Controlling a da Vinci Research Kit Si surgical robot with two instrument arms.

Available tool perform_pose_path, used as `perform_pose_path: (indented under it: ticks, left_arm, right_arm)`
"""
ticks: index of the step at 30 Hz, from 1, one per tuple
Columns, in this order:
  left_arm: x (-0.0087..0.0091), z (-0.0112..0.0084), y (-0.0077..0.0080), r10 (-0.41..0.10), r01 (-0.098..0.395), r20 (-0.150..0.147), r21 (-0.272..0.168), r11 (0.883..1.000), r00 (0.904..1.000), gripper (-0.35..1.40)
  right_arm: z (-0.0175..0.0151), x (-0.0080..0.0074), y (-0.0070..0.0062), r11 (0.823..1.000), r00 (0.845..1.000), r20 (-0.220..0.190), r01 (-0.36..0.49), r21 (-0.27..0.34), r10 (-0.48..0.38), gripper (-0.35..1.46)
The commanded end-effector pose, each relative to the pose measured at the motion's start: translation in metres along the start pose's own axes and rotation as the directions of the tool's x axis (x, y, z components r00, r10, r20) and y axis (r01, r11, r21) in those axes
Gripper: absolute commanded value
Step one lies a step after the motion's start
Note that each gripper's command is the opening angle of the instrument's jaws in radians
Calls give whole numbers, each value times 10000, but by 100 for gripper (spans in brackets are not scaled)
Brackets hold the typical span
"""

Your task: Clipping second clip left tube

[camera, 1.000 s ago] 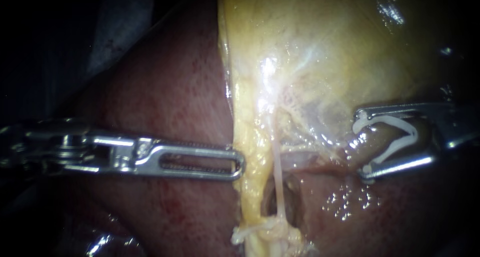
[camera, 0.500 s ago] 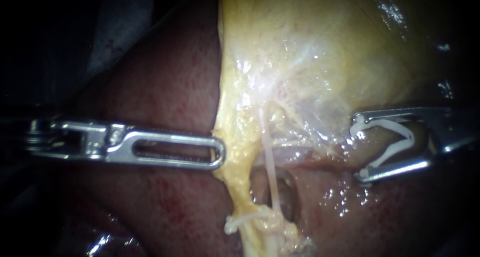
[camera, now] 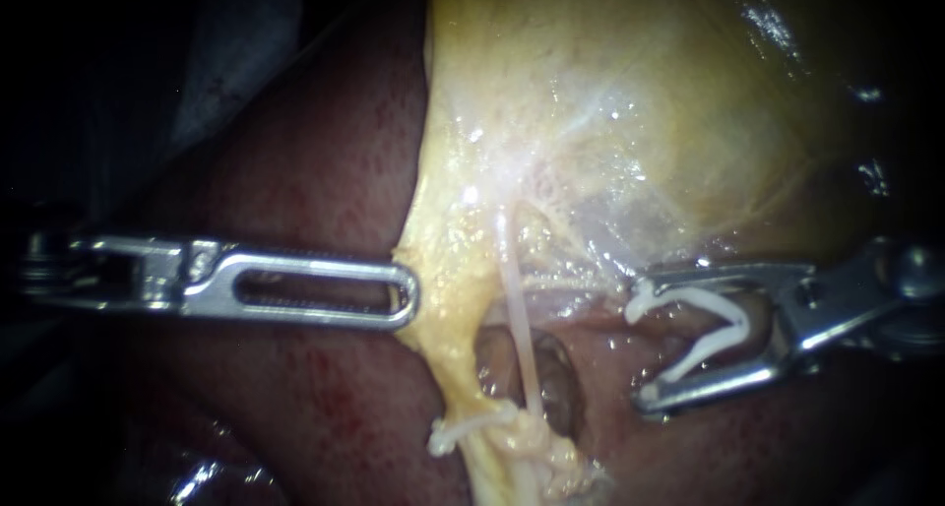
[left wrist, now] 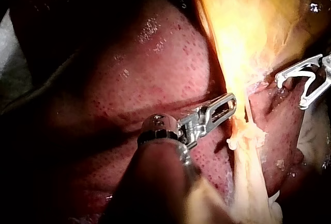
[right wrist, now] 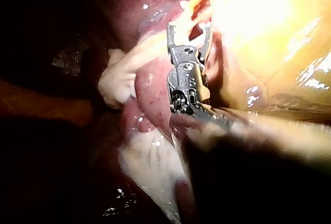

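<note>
Two moves in the last second, both plainest from the endoscope. The dark red liver (camera: 325, 171) lies as it did, bare under everything. Across it the gallbladder (camera: 630, 102) has been drawn sideways, and its yellow edge now reaches further out over the liver, pulled taut. That is the work of the left instrument (camera: 406, 295), its pincer closed on that edge and backing away along its own shaft. From the other side the right instrument (camera: 642, 348) has come in closer, its pincer standing wide. Between the two, the thin pale tube (camera: 519, 319) stands clear in the opening behind the yellow edge, running down to a knot of pale tissue; I can see no clip on it. Smallest, an open white clip (camera: 738, 321) sits held between both jaws of the right pincer, near the tube but apart from it, so to my eye the approach is under way and the squeeze is yet to come
</note>
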Motion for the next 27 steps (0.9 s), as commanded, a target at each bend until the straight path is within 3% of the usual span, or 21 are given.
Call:
perform_pose_path:
  ticks: [1,13,27]
  left_arm:
    - [0,0,0,1,-1,4,-17,10000,10000,-35]
    - [3,2,0,7,-7,42,-54,10000,10000,-35]
    - [5,2,-5,-2,2,1,-22,10000,10000,-35]
  right_arm:
    - [7,0,-1,10000,10000,13,-62,61,62,59]
    - [63,3,-5,9982,9990,34,-456,398,455,58]
    - [105,-25,14,9966,9994,127,-316,763,307,55]
